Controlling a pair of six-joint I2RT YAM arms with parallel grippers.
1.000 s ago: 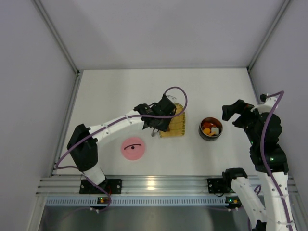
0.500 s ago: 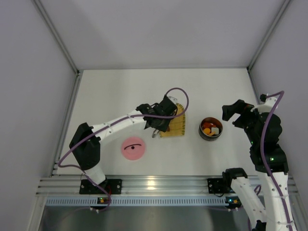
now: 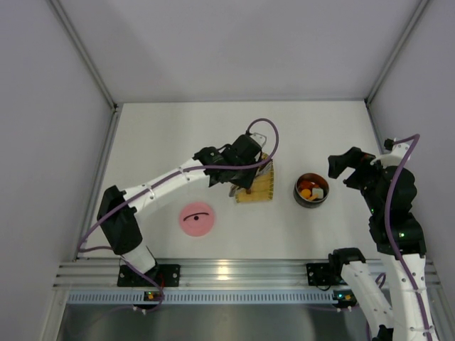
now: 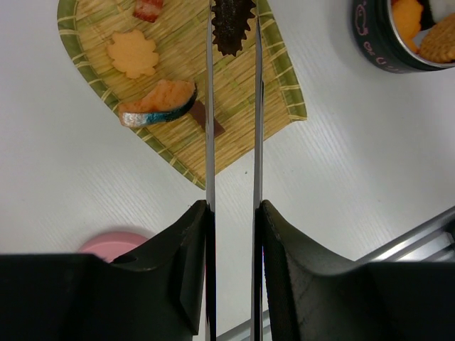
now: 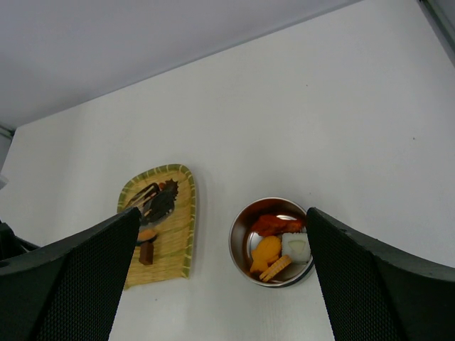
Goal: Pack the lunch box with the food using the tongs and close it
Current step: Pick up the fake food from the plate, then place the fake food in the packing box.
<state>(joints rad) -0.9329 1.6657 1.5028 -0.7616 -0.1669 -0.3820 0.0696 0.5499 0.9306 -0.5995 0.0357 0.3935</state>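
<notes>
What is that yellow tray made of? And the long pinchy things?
The tray looks like woven bamboo or straw: matte, thin strips, a green-striped rim. The tongs are probably metal: thin, silvery and shiny.

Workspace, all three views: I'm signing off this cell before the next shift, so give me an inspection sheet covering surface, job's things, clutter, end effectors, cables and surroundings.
Surface: white table, no spills seen.
Job's things: lunch box open, some food inside; pink lid lying apart on the table; more pieces on the woven tray; tongs over the tray, a dark piece between their tips.
Clutter: nothing seen.
End effectors: left end effector shut on the tongs; right end effector open, empty, near the lunch box.
Cables: purple cables along both arms, one looping above the left wrist.
Surroundings: grey walls; metal rail at near edge.
</notes>
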